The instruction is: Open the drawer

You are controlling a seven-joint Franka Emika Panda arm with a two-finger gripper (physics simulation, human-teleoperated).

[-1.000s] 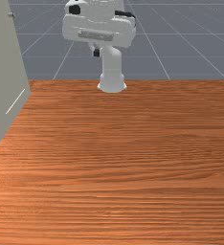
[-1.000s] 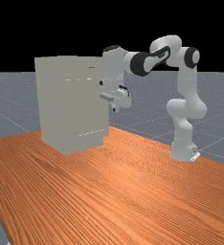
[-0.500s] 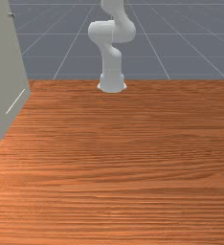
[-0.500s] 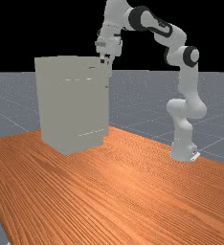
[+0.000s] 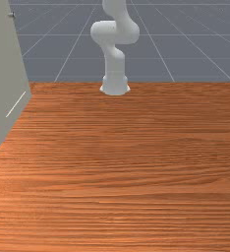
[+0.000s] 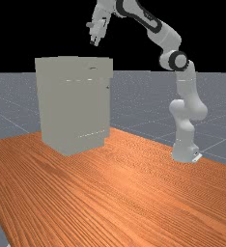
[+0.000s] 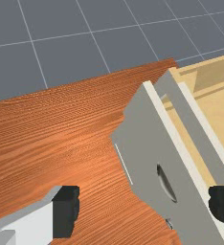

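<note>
From my far view, I've got the gripper near twelve o'clock, above the cabinet. Its fingers are spread wide, with nothing held. From there the top drawer sits toward five o'clock, standing slightly out. My wrist view shows its curved handle beyond the fingertips, untouched.

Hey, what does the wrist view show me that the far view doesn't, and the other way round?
The wrist view adds the pale wooden interior behind a grey panel. The far view adds the arm's base. Both show the cabinet, the tool, the wooden table and the grey floor.
</note>
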